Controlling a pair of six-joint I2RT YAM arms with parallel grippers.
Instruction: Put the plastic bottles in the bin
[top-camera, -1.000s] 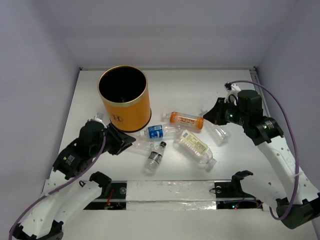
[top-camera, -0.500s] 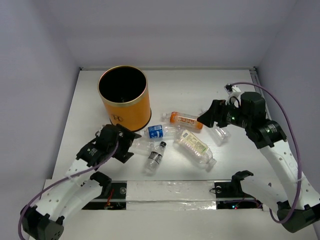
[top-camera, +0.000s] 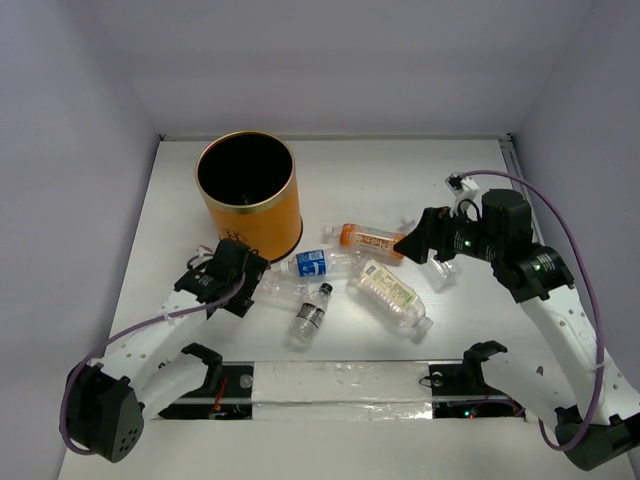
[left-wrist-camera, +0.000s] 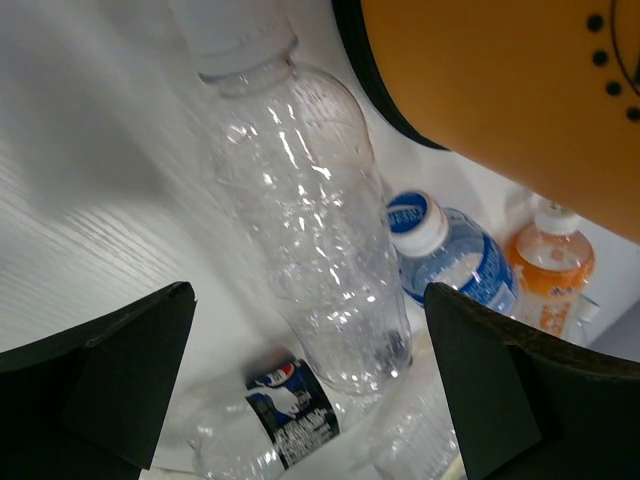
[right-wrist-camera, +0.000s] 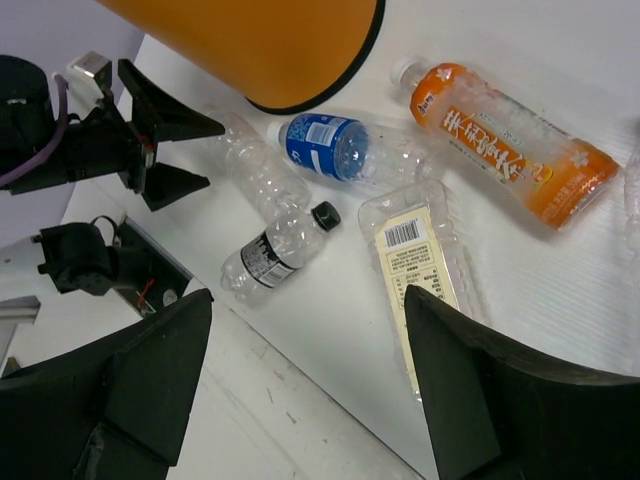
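Nothing looks finished yet. The tall orange cylindrical bin (top-camera: 262, 228) shows only its black interior, and six small clear plastic bottles (top-camera: 318, 263) lie on the white desk (top-camera: 470, 180) in front of it. The left arm's fingers (left-wrist-camera: 110, 380) are spread wide, with an unlabelled clear bottle (left-wrist-camera: 310, 260) framed between them but not gripped. The right arm's fingers (right-wrist-camera: 130, 390) hang parted and empty near the orange-labelled bottle (right-wrist-camera: 510, 135). All six bottles probably remain to be moved.
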